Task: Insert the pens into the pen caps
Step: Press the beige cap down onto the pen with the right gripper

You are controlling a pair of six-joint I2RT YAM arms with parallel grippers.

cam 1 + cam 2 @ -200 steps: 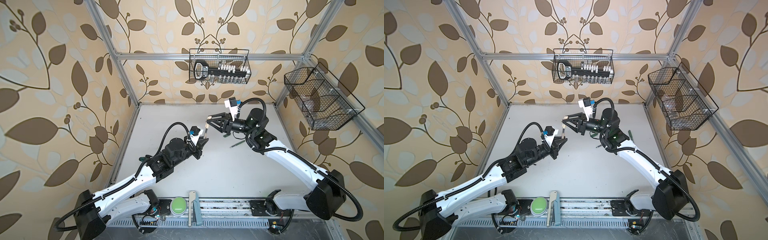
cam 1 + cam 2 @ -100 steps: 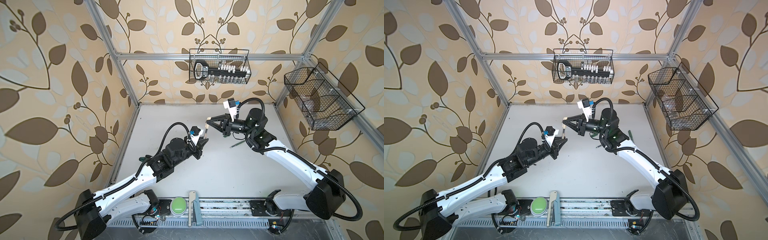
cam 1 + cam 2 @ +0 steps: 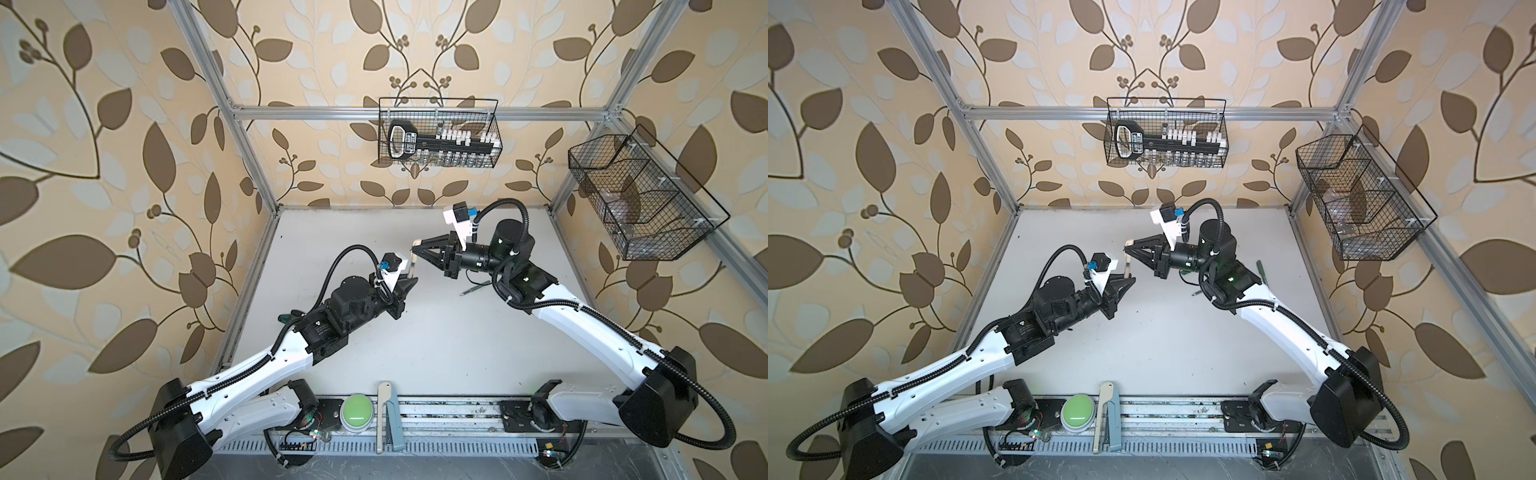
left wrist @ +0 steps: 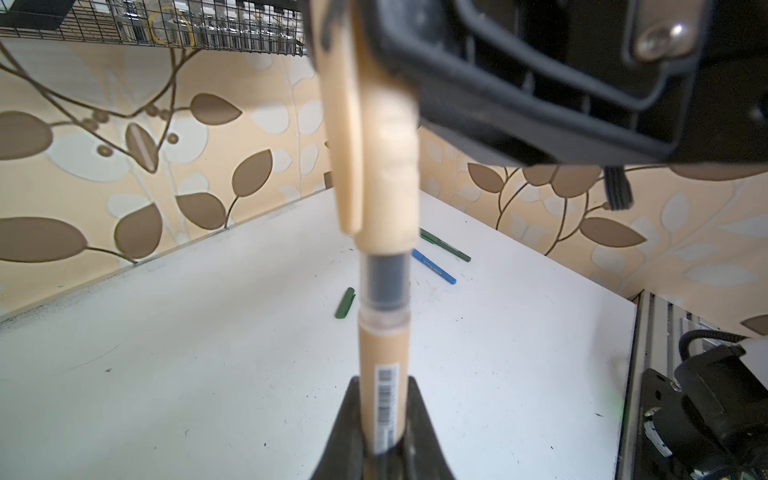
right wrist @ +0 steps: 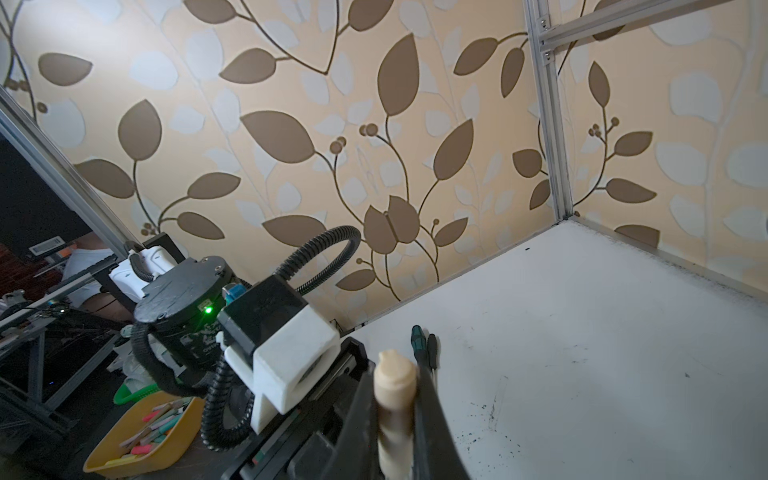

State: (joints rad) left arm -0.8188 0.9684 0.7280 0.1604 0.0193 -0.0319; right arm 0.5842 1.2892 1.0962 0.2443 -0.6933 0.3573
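My left gripper [image 3: 408,282] [image 4: 380,384] is shut on the tan pen [image 3: 412,266] [image 4: 380,357], holding it upright above the table in both top views. My right gripper [image 3: 417,246] [image 5: 395,376] is shut on the tan pen cap [image 4: 388,166] [image 5: 395,380], directly over the pen's tip. The cap sits over the tip, and a clear and dark collar still shows between the cap and the barrel. On the table in the left wrist view lie a blue pen [image 4: 434,267], a dark green pen [image 4: 446,246] and a dark green pen cap [image 4: 345,303].
A dark green pen [image 3: 473,287] lies partly under my right arm. Another dark green pen [image 3: 1260,270] lies by the right wall. Wire baskets hang on the back wall [image 3: 438,133] and the right wall [image 3: 640,195]. A green button [image 3: 357,408] sits on the front rail. A green-handled tool [image 5: 417,336] lies beyond the cap.
My right gripper's jaws have closed onto the tan cap over the pen's tip. The left arm and the pen have stayed put.
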